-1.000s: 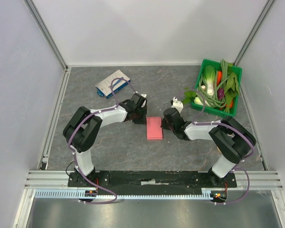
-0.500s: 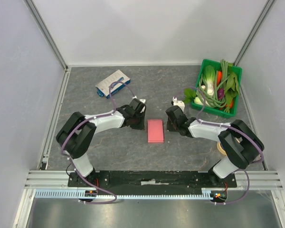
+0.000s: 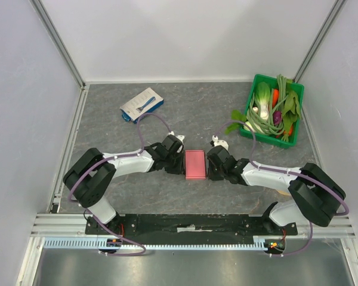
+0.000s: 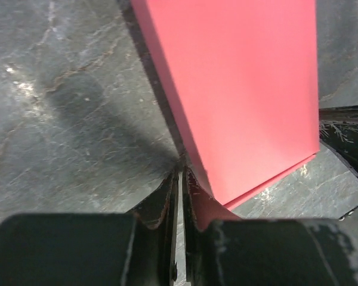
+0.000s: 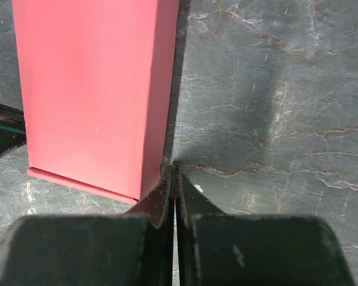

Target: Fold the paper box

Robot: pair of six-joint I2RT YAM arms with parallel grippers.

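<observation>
The worktop (image 3: 197, 113) is a dark grey slab with a stone-like pattern of pale veins and a dull sheen. Plain pale wall panels (image 3: 197, 36) joined by metal corner strips enclose it on three sides. The paper box (image 3: 195, 164) lies flat near the middle of the worktop, between the two arms. It is a smooth, matte pink-red rectangle with crisp straight edges, and in the wrist views a thin lip projects along one end. The left fingers (image 4: 180, 170) are black and pressed together, with only a hairline slit between them. Their tips sit on the worktop against the left long edge of the box. The right fingers (image 5: 172, 170) are likewise closed together and set against the right long edge. A white-and-blue box (image 3: 142, 104) lies at the far left, well apart. A green plastic basket (image 3: 267, 78) at the far right holds leafy vegetables (image 3: 271, 110).
</observation>
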